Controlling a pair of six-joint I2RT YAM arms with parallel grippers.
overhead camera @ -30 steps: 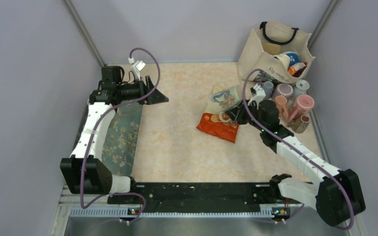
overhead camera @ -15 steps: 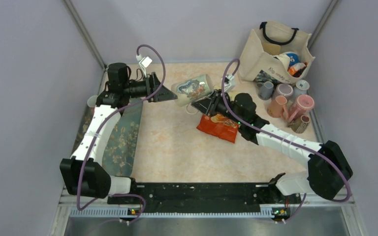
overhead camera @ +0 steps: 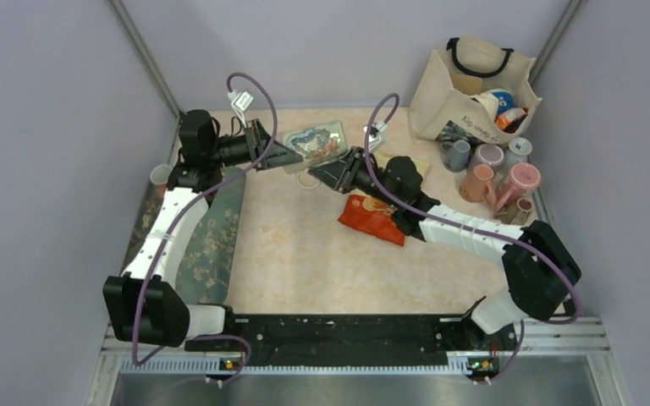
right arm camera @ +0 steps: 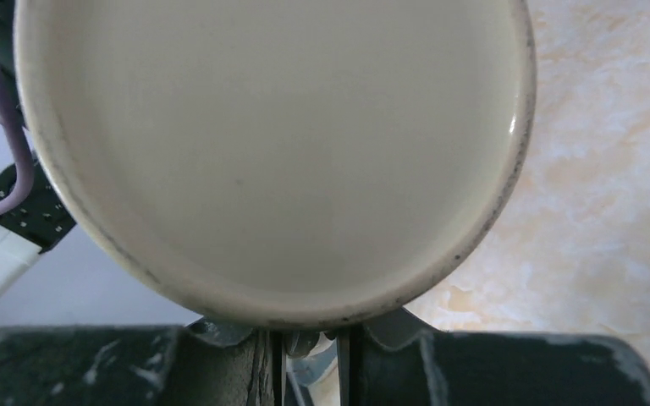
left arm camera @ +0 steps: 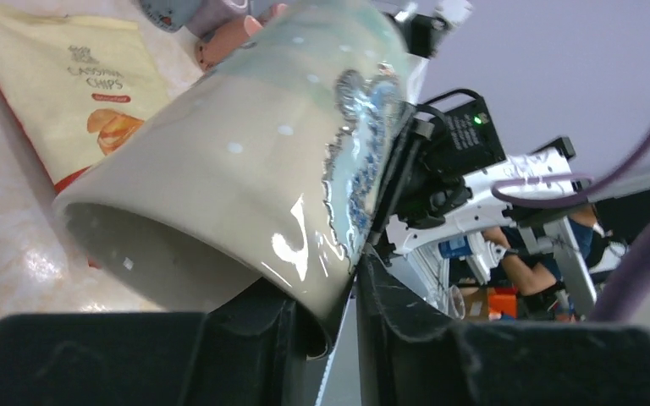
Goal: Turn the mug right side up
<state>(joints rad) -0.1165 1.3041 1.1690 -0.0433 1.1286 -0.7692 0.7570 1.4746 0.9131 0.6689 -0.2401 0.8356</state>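
Both arms stretched inward, left pincer [overhead camera: 291,160] and right pincer [overhead camera: 335,166] facing, each pinching the mug [overhead camera: 315,141]

We see the mug [overhead camera: 315,141] tipped on its side between our two grippers, the left gripper [overhead camera: 291,161] touching one end and the right gripper [overhead camera: 336,167] its side. Just behind the right fingers [overhead camera: 345,169], on the near side, lies an orange chip bag [overhead camera: 374,218]

Top: high above the near edge, looking down on the whole table [overhead camera: 305,254]
Left wrist: close against the side of the mug [left arm camera: 245,169]
Right wrist: close on its round end
Shared: the mug
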